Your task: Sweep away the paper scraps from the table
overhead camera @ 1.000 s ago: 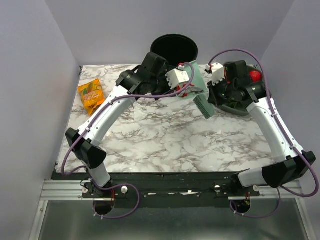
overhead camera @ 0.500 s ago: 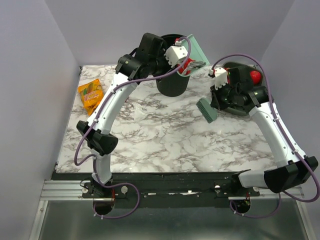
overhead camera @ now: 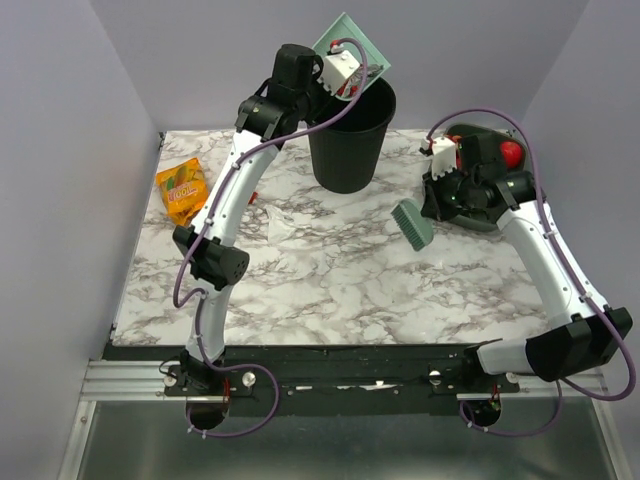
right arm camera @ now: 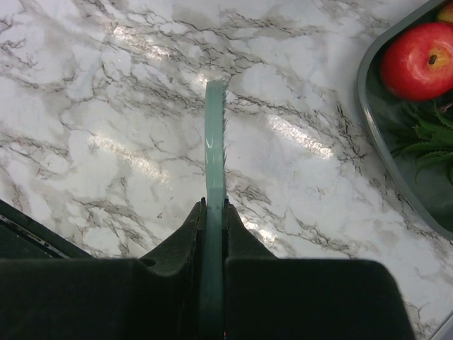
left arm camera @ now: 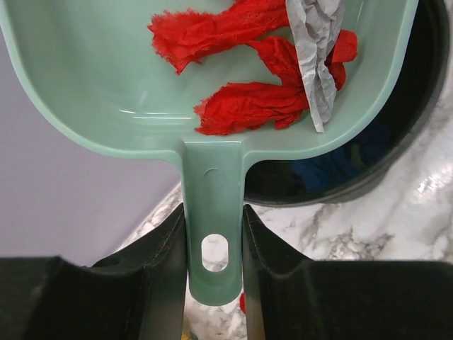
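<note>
Left gripper (left arm camera: 214, 228) pinches dustpan (left arm camera: 92, 71) handle — paper scraps (left arm camera: 248, 106) inside; right gripper (right arm camera: 214, 211) clamps brush (right arm camera: 214, 134) over marble table (right arm camera: 106, 85); packet (overhead camera: 182, 192) print illegible.

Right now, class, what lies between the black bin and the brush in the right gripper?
Nothing: the top view shows only bare table between the black bin and the brush in the right gripper.

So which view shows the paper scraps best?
Left wrist: the paper scraps lie close up inside the dustpan, crumpled and red. Top external shows the dustpan over the bin, scraps discernible but small; right wrist shows none.
</note>
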### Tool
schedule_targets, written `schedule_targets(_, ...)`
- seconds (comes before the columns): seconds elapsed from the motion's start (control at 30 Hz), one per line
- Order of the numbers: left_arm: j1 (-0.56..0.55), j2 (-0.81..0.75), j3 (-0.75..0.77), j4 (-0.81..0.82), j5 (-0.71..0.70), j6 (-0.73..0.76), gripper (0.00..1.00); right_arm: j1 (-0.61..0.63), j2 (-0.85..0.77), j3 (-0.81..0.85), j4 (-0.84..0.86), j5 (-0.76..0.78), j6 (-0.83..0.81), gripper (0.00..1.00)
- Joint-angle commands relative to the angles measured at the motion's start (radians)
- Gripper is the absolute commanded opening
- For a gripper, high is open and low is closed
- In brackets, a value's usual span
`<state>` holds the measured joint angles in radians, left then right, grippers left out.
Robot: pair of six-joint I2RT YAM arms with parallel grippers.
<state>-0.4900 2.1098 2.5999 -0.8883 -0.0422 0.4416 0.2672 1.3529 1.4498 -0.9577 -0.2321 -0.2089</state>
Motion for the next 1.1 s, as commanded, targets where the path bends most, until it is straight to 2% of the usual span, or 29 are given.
schedule_targets(0.0, 0.001, 0.038, 0.055, 0.156, -0.142, 0.035, 0.0, -0.011, 0.008, 0.006, 0.027, -0.041, 0.019, 0.01)
schedule_targets(0.2, 0.018, 0.075, 0.054, 0.251, -0.2, 0.152, 0.0, -0.022, -0.02, -0.034, 0.024, -0.047, 0.019, 0.01)
schedule_targets(0.6, 0.047, 0.108, -0.003, 0.328, -0.28, 0.4, 0.0, -0.08, -0.06, -0.078, 0.016, -0.093, 0.045, 0.01)
schedule_targets(0.77, 0.064, 0.141, 0.009, 0.39, -0.294, 0.535, 0.0, -0.097, -0.07, -0.092, 0.016, -0.102, 0.054, 0.01)
schedule_targets(1.07, 0.073, 0.196, 0.02, 0.451, -0.306, 0.678, 0.0, -0.134, -0.109, -0.132, 0.01, -0.127, 0.069, 0.01)
